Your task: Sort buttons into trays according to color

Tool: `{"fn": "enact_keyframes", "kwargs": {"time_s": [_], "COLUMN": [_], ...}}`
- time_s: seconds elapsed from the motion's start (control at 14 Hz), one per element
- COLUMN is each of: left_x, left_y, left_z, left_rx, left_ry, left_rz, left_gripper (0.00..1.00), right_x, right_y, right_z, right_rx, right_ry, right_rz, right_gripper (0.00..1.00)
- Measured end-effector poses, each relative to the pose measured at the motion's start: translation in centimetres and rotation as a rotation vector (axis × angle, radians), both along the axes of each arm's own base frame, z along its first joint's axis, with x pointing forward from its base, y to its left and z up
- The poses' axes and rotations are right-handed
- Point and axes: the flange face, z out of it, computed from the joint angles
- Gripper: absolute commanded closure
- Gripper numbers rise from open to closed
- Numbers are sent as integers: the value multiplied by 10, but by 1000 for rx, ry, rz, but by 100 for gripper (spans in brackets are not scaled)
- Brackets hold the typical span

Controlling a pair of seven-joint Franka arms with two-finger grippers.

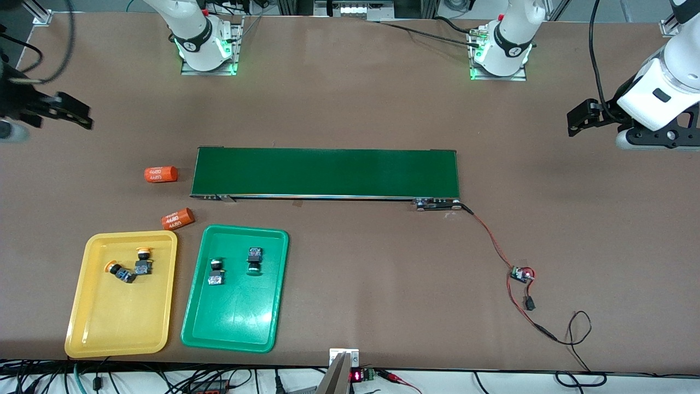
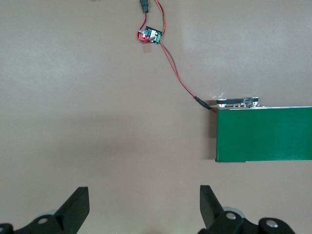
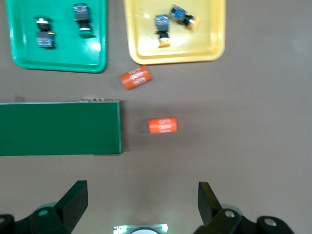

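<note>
Two yellow-capped buttons point(image 1: 143, 261) point(image 1: 120, 271) lie touching in the yellow tray point(image 1: 120, 323). Two green-capped buttons point(image 1: 216, 272) point(image 1: 254, 259) lie apart in the green tray point(image 1: 235, 323). The right wrist view shows the same: the yellow tray point(image 3: 195, 48) holds the yellow buttons point(image 3: 162, 29), and the green tray point(image 3: 58, 61) holds the green buttons point(image 3: 44, 33). My right gripper point(image 1: 82, 115) point(image 3: 143, 202) is open and empty, raised over bare table at the right arm's end. My left gripper point(image 1: 574, 119) point(image 2: 145, 204) is open and empty, raised over bare table at the left arm's end.
A long dark green conveyor belt point(image 1: 325, 172) lies mid-table. Two orange "4680" cylinders point(image 1: 161, 174) point(image 1: 178, 218) lie between its end and the yellow tray. A small circuit board point(image 1: 522, 273) on red wires lies toward the left arm's end; it also shows in the left wrist view point(image 2: 150, 35).
</note>
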Motion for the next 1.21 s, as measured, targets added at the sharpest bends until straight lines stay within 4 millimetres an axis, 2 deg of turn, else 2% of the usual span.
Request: {"fn": "enact_keyframes", "kwargs": {"time_s": [0.14,0.29,0.5,1.21], "left_x": [0,0,0,0], "left_y": [0,1,1,1], "left_z": [0,0,0,0], "left_rx": [0,0,0,0], "left_ry": [0,0,0,0], "left_rz": [0,1,2,2], "left_gripper": [0,0,0,0], "right_x": [-4,-2,-6,-7], "right_y": [-9,0,7,1], "right_z": [-17,-31,-36,-36], "right_rx": [7,8,9,9], "right_ry": [39,68,115,127], "right_rz": [21,39,50,37], "right_gripper": [0,0,0,0]}}
